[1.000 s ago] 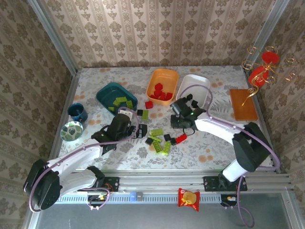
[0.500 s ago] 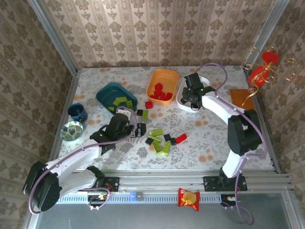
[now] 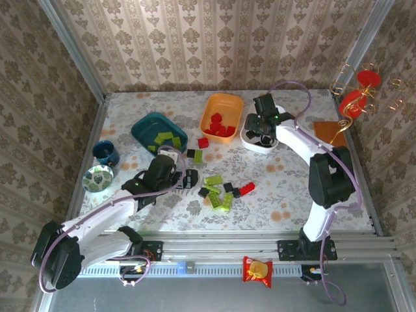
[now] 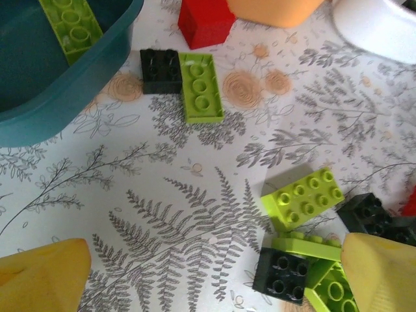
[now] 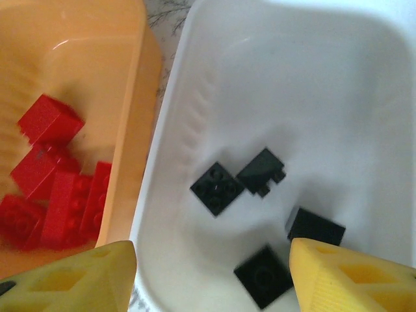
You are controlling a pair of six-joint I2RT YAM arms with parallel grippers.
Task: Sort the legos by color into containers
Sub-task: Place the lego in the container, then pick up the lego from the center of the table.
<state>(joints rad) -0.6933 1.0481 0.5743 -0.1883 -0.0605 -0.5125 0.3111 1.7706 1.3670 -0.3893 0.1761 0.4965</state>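
My right gripper hangs open above the white tub, nothing between its yellow fingertips. Several black legos lie on the tub floor; the nearest one is blurred. Beside it, the orange tub holds red bricks. The teal tub holds lime bricks. My left gripper is open low over bare table, just left of a loose pile of lime and black bricks.
A black brick and a lime one lie side by side near the teal tub, and a red one by the orange tub. Another red brick lies right of the pile. A blue cup and green dish stand far left; an orange board far right.
My right gripper travelled from the table's middle back to over the white tub and opened there; a black brick now lies blurred below it. The left arm barely moved.
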